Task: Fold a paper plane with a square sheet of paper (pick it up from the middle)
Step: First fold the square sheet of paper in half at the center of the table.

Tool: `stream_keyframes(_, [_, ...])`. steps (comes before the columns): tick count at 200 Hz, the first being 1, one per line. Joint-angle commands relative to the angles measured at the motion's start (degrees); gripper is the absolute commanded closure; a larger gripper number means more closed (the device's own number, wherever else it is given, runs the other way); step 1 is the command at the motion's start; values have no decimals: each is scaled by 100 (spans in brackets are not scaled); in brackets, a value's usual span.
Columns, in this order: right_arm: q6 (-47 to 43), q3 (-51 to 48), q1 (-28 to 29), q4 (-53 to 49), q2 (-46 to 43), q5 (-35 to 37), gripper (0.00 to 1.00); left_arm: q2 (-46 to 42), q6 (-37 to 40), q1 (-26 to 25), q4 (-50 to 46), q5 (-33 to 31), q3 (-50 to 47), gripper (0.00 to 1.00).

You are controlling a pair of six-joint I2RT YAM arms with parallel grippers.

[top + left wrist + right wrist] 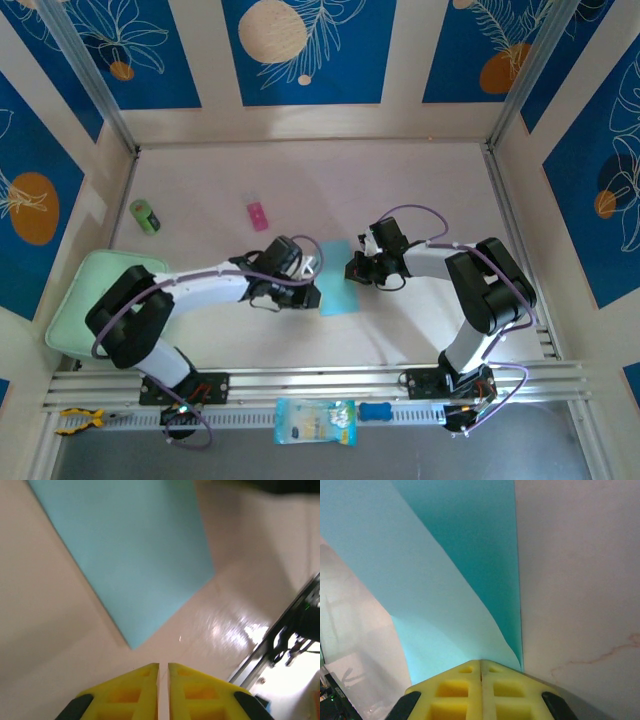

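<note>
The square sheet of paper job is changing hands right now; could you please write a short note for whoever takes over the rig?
Left gripper: nearly shut and empty, pointing at a corner of the square sheet of paper and just short of it.
Right gripper: shut on one edge of the sheet, with a flap lifted and curling over.
Sheet: in the middle of the table, between the two grippers.
Done: sheet gripped, first fold begun.
Left: press that crease and make all later folds; no plane shape yet.
</note>
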Motion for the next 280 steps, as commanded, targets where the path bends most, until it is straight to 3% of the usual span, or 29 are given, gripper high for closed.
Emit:
stream_keyframes(1, [-141, -223, 56, -884, 313, 349, 100, 433, 142, 434, 106, 284, 523, 87])
stream_keyframes(50, [-164, -168, 49, -919, 386, 367, 100, 1557, 361, 887, 222, 520, 1537, 87])
stream_keyframes(100, [-172, -115, 21, -959, 481, 325, 100, 2322, 526, 955, 222, 637, 1967, 86])
stream_keyframes(167, [-152, -130, 21, -983, 488, 340, 100, 2672, 586, 1077, 460, 530, 1542, 86])
stream_keyframes(222, [-137, -141, 13, -1002, 478, 368, 100, 2223, 529, 1177, 333, 736, 1861, 83])
stream_keyframes(280, [-146, -137, 13, -990, 509, 349, 100, 2698, 458, 1421, 653, 976, 2012, 83])
